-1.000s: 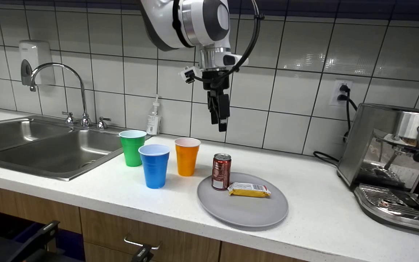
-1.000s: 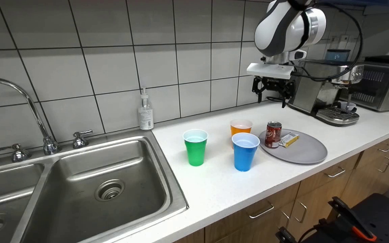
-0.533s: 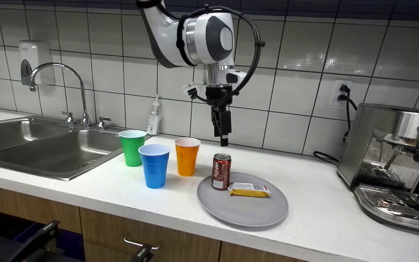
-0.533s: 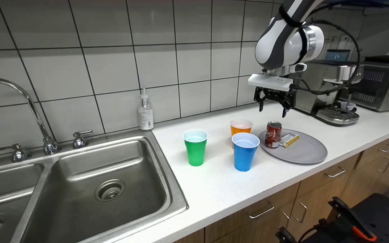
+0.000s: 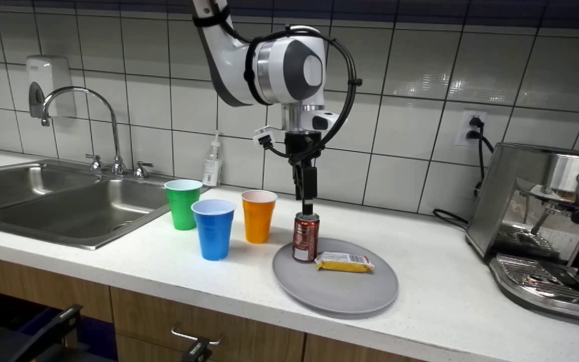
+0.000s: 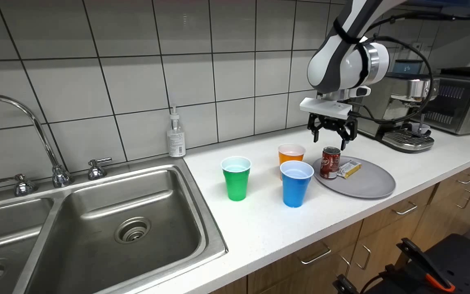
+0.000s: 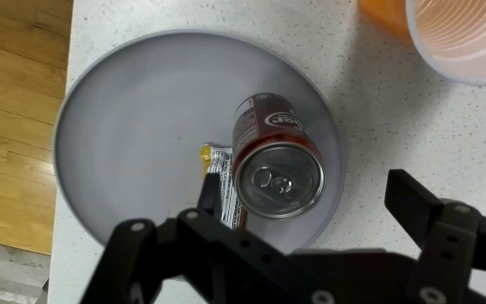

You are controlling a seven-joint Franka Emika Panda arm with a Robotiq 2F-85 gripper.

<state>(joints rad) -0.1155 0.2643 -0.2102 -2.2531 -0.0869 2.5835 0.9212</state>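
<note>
Gripper (image 6: 329, 143), spread wide & holding nothing, hangs just above a red soda can (image 7: 279, 181), its fingers (image 7: 411, 207) to either side of the lid in the wrist view; we make out no contact. Can stands upright on a gray plate (image 5: 340, 296), close to the rim; b/c the lid sits nearer one finger than the other, we judge an uneven squeeze could shove or tip it. Snack bar (image 5: 344, 262), in a yellow & white wrapper, lies just beside the can's base, whether touching we can't tell; one finger appears over it, so reaching too low might crush it or drag it along w/ the can. Plate's another poss. culprit: a fingertip pressing its rim could, we think, tilt it & topple the can. Next out, an orange cup (image 5: 259, 221) stands on the counter (image 5: 420, 251) near the plate; it looks light, so a sideways swing or a falling can might knock it toward the blue cup (image 5: 213, 231) just beyond, w/ the green cup (image 5: 182, 205) farther along. Farthest off, we see a sink (image 6: 88, 232) past the cups & an espresso machine (image 5: 500, 196) opposite, both well apart from the can.
</note>
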